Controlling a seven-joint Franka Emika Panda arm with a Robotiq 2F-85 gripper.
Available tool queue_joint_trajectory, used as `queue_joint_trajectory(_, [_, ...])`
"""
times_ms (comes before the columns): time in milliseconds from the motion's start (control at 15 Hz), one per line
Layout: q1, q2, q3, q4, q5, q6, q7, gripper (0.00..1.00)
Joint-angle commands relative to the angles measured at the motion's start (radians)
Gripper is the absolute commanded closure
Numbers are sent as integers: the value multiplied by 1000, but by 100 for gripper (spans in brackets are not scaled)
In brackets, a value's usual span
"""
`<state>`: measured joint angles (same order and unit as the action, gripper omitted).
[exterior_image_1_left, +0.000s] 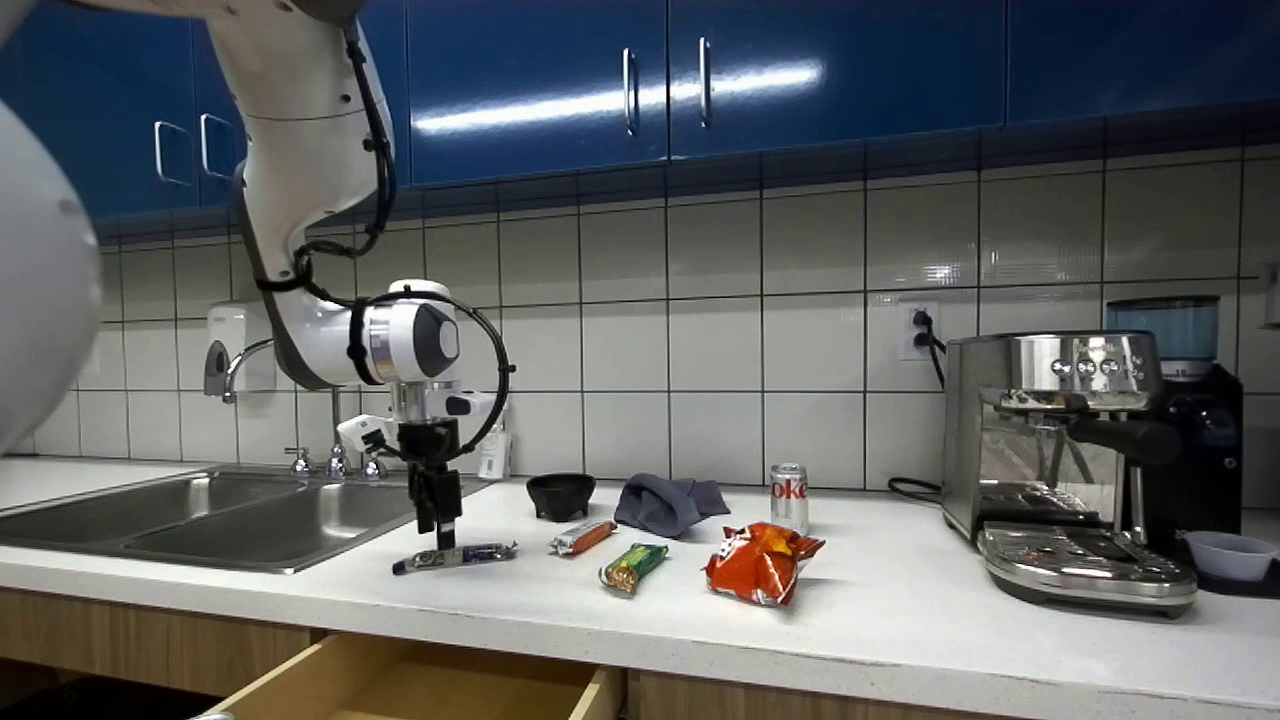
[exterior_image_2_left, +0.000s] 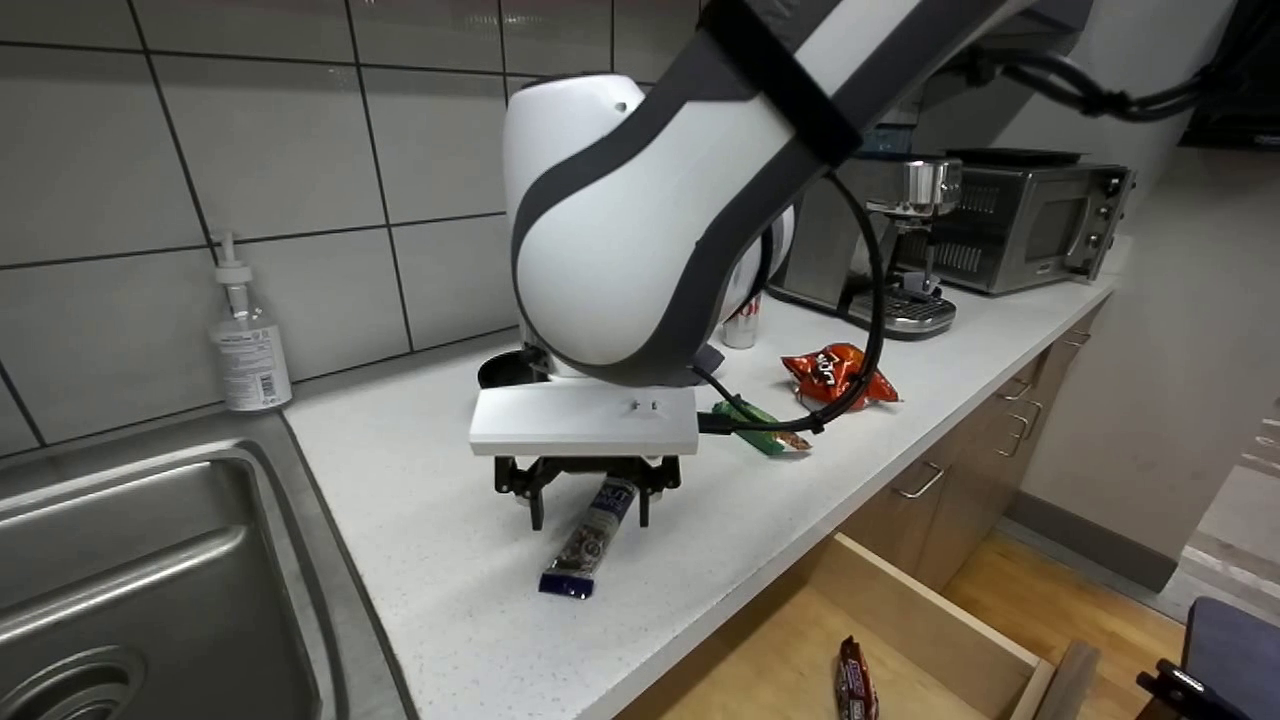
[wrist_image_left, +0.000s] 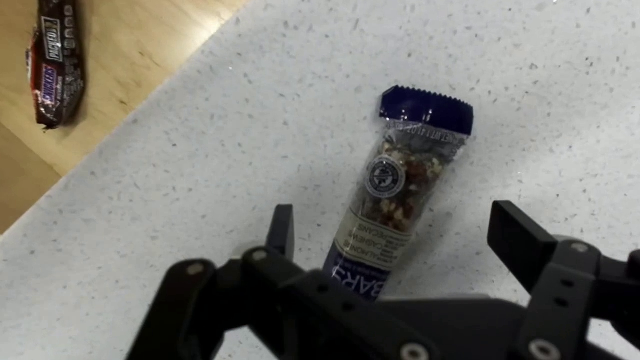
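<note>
A clear-and-navy nut bar (wrist_image_left: 400, 170) lies on the white speckled counter (wrist_image_left: 210, 150). My black gripper (wrist_image_left: 392, 219) is open above it, with a finger (wrist_image_left: 283, 227) on one side and a finger (wrist_image_left: 520, 240) on the other. Space shows between the bar and both fingers. The bar's lower end is hidden behind the gripper in the wrist view. In both exterior views the gripper (exterior_image_2_left: 590, 522) points down over the nut bar (exterior_image_1_left: 480, 555). Whether the fingertips touch the counter I cannot tell.
An orange-wrapped bar (exterior_image_1_left: 583, 537), green packet (exterior_image_1_left: 633, 568), red chip bag (exterior_image_1_left: 762, 563), Coke can (exterior_image_1_left: 789, 497), grey cloth (exterior_image_1_left: 668, 505) and black bowl (exterior_image_1_left: 560, 495) sit nearby. Beside them is the sink (exterior_image_2_left: 335, 600). Below, an open drawer (exterior_image_2_left: 930, 620) holds a Snickers (exterior_image_2_left: 855, 680).
</note>
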<state>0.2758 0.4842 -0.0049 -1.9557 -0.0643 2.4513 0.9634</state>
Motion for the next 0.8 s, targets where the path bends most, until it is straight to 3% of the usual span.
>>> queue_joint_trajectory(0, [-16, 34, 4, 48, 28, -35, -13, 0])
queue_joint_trajectory(467, [-19, 58, -2, 62, 51, -30, -11, 0])
queue_joint_trajectory(533, [-17, 58, -3, 62, 52, -28, -8, 25])
queue_joint_trajectory(600, [-18, 59, -4, 62, 54, -26, -8, 26])
queue_joint_trajectory(733, [-23, 60, -3, 60, 60, -23, -11, 42])
